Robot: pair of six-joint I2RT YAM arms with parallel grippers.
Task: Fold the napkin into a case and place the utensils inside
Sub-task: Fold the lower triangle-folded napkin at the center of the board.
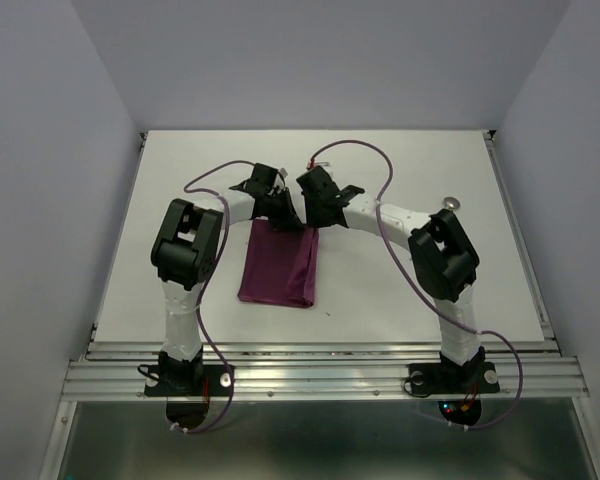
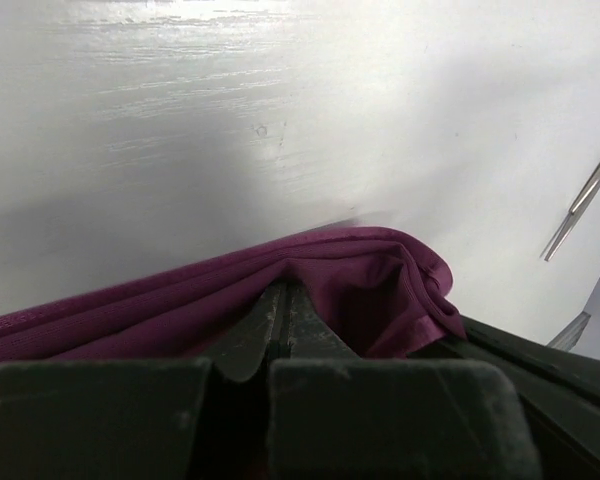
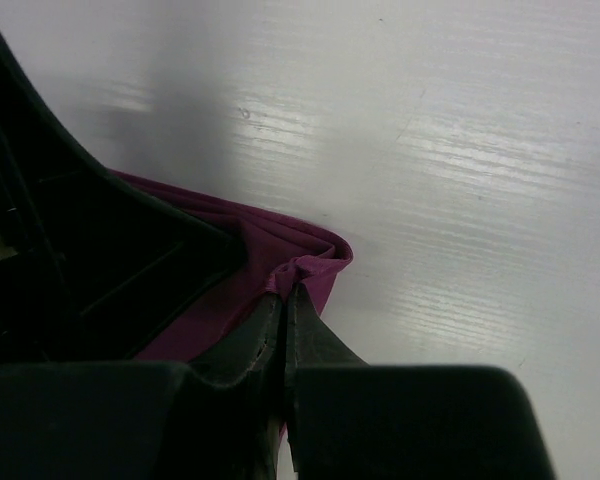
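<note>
- The napkin point(image 1: 277, 265) lies mid-table as a broad folded panel (plum purple), its near end flat on the white table point(image 1: 400, 290).
- At its far end, the left gripper point(image 2: 285, 300) is clamped tight on one bunched corner.
- The right gripper point(image 3: 290, 300) pinches the same far corner, jaws closed on cloth.
- Past the cloth in the left wrist view, a thin silver utensil point(image 2: 581, 198) lies apart from it.

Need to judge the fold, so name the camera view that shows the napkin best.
Top external: nearly the whole napkin shows, folded into a nearly square rectangle. The left wrist view shows only one bunched corner pinched in the left claw; the right wrist view shows the same corner in the right claw.
</note>
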